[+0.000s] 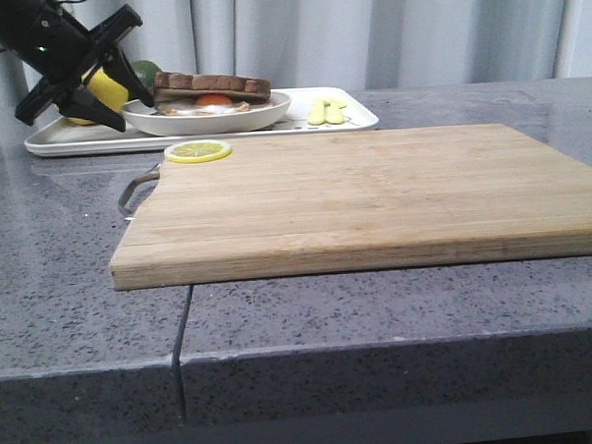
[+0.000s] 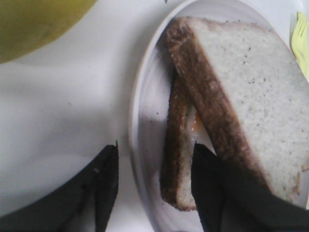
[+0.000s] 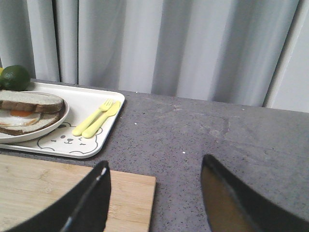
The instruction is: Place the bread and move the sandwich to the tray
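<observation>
Left claw (image 2: 154,188) spread wide astride the plate (image 2: 145,145) rim — its wrist view shows the sandwich's (image 2: 231,96) crumb.

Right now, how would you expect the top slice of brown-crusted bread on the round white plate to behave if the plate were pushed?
The top slice of brown-crusted bread sits askew, so it might slide. It looks soft, probably light.

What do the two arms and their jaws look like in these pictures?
The left gripper is matte black plastic with flat tapered jaws, on a black arm bearing a small green light and a thin dark cable. The right gripper has the same black tapered jaws; one shows a brownish inner face.
</observation>
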Action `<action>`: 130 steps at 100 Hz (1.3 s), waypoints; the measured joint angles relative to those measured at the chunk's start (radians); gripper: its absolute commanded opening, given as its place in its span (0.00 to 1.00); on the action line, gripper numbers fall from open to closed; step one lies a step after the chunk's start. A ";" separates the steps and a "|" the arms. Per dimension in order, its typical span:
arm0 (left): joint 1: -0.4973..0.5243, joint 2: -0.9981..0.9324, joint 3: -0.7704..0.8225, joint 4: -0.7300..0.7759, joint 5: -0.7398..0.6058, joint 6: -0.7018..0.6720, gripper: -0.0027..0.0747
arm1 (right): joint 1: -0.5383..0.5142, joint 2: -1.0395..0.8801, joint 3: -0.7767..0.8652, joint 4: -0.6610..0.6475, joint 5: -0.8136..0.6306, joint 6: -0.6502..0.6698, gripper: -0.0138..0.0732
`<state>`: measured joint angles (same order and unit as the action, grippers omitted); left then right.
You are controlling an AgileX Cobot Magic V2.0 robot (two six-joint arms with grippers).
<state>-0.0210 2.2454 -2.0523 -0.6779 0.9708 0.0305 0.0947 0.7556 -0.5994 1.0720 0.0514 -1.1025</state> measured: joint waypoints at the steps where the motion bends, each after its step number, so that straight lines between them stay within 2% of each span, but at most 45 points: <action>1: 0.000 0.000 -0.003 0.007 0.005 -0.002 0.46 | 0.000 0.000 0.000 0.000 0.000 0.000 0.65; 45: 0.004 -0.017 -0.331 0.279 0.263 -0.044 0.46 | 0.000 0.000 0.000 0.000 -0.002 0.000 0.65; 81: 0.004 -0.245 -0.355 0.320 0.290 -0.050 0.46 | 0.000 0.000 0.000 0.000 -0.002 0.000 0.65; 107: 0.004 -0.484 -0.229 0.369 0.292 -0.036 0.46 | 0.000 0.000 0.000 0.000 -0.002 0.000 0.65; 130: -0.023 -0.739 0.063 0.481 0.261 0.012 0.46 | 0.000 0.000 0.000 0.000 -0.002 0.000 0.65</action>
<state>-0.0435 1.5068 -1.9896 -0.1970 1.2315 0.0421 0.0947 0.7556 -0.5994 1.0720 0.0497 -1.1025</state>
